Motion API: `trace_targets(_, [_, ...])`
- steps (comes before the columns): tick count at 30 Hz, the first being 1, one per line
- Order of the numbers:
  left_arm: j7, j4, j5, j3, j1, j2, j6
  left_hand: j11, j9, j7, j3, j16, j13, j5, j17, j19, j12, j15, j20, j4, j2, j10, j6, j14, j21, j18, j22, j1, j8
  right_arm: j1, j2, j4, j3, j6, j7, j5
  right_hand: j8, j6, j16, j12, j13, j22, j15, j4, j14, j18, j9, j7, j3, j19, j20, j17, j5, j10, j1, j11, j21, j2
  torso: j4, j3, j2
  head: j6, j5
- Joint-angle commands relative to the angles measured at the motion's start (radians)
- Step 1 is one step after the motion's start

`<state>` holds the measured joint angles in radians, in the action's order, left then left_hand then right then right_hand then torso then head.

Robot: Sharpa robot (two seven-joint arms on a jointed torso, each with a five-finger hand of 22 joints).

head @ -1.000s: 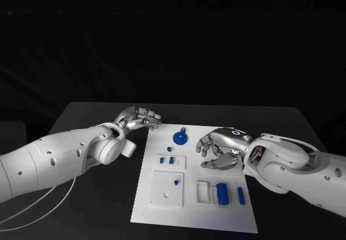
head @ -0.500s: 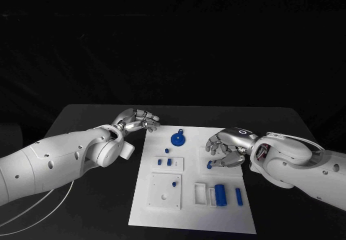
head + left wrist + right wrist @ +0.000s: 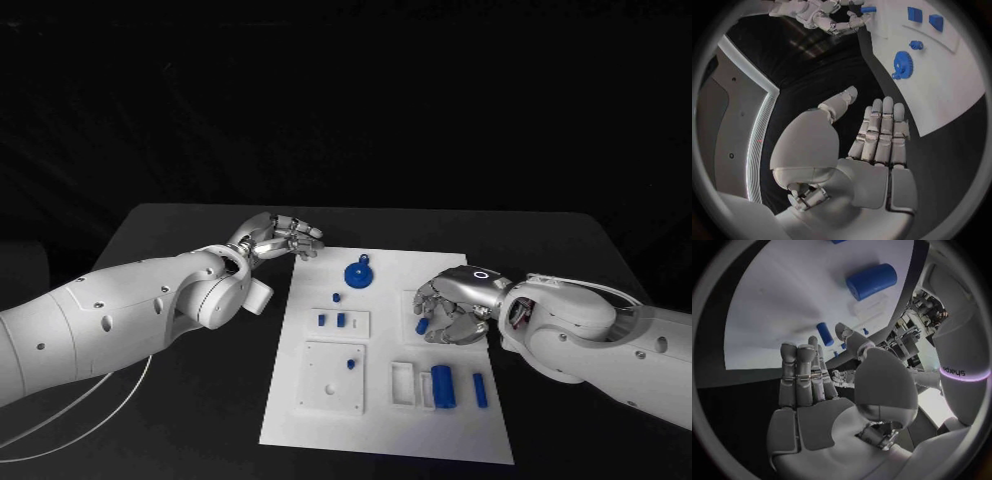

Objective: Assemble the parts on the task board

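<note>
Fingers (image 3: 438, 318) of the right hand (image 3: 454, 305) curl down over the right side of the white board (image 3: 387, 440), and a small blue peg (image 3: 421, 326) sits at their tips; whether they pinch it or only touch it I cannot tell, though the left wrist view shows the peg (image 3: 868, 9) right at the fingertips. In the right wrist view the peg (image 3: 824, 333) lies on the board just beyond the fingers (image 3: 797, 371). The left hand (image 3: 274, 238) hovers over the dark desk (image 3: 173, 225) beside the board's far left corner, its fingers (image 3: 881, 127) straight, side by side and holding nothing. On the board, a blue gear (image 3: 359, 273) stands near the far edge, with a tiny blue stud (image 3: 336, 297) just nearer than it. Two small blue blocks (image 3: 332, 320) sit in a raised white tile, and a larger white plate (image 3: 333, 379) lies nearer. A fat blue cylinder (image 3: 443, 385) and a thin blue rod (image 3: 479, 389) lie side by side near the right edge.
</note>
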<state>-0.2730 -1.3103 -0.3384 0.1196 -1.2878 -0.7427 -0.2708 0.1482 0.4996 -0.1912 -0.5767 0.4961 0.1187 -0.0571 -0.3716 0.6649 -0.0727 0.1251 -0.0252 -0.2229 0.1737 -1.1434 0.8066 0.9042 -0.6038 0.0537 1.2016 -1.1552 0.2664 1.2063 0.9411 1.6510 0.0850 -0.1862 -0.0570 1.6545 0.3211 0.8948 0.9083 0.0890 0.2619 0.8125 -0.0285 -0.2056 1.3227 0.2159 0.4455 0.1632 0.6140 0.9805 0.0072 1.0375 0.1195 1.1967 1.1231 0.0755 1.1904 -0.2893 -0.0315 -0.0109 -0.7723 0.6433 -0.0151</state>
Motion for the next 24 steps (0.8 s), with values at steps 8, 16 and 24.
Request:
trace_targets(8, [-0.006, -0.001, 0.006, -0.001, 0.000, -0.001, 0.014, -0.001, -0.002, -0.002, -0.002, -0.006, -0.002, -0.001, -0.004, 0.001, 0.002, 0.006, -0.005, 0.006, 0.002, 0.007, -0.009, 0.001, 0.006, 0.019, 0.003, -0.010, -0.002, -0.010, -0.020, -0.007, 0.002, 0.019, -0.002, 0.028, 0.029, 0.060, 0.022, 0.039, 0.014, 0.011, -0.021, 0.052, 0.001, 0.046, 0.005, -0.025, 0.099, 0.005, -0.002, -0.004, -0.069, 0.051, 0.042, -0.012, 0.002, 0.002, -0.0005, 0.0011, 0.000, 0.007, -0.002])
trace_targets(16, [-0.006, -0.002, 0.006, -0.001, 0.000, -0.002, 0.016, -0.001, -0.002, -0.002, -0.002, -0.006, -0.002, -0.001, -0.004, 0.001, 0.002, 0.006, -0.006, 0.006, 0.001, 0.007, -0.009, 0.001, 0.007, 0.019, 0.003, -0.009, -0.002, -0.011, -0.022, -0.003, 0.002, 0.003, -0.014, 0.039, 0.046, 0.093, 0.039, 0.066, 0.028, 0.022, -0.034, 0.095, 0.006, 0.046, 0.012, -0.039, 0.153, 0.014, -0.010, -0.001, -0.070, 0.080, 0.045, -0.026, 0.015, 0.031, -0.0002, 0.0002, 0.000, 0.009, 0.000])
trace_targets(24, [-0.005, -0.001, 0.006, 0.000, 0.000, -0.004, 0.017, -0.001, -0.002, -0.002, -0.002, -0.007, -0.002, -0.001, -0.005, 0.001, 0.002, 0.006, -0.006, 0.006, 0.000, 0.007, -0.009, 0.002, 0.007, 0.019, 0.003, -0.009, -0.002, -0.013, -0.024, 0.002, 0.002, -0.022, -0.041, 0.077, 0.060, 0.120, 0.050, 0.087, 0.040, 0.030, -0.045, 0.132, 0.013, 0.046, 0.020, -0.051, 0.238, 0.023, -0.018, -0.002, -0.070, 0.100, 0.057, -0.037, 0.021, 0.049, -0.0001, 0.0004, 0.000, 0.011, -0.001])
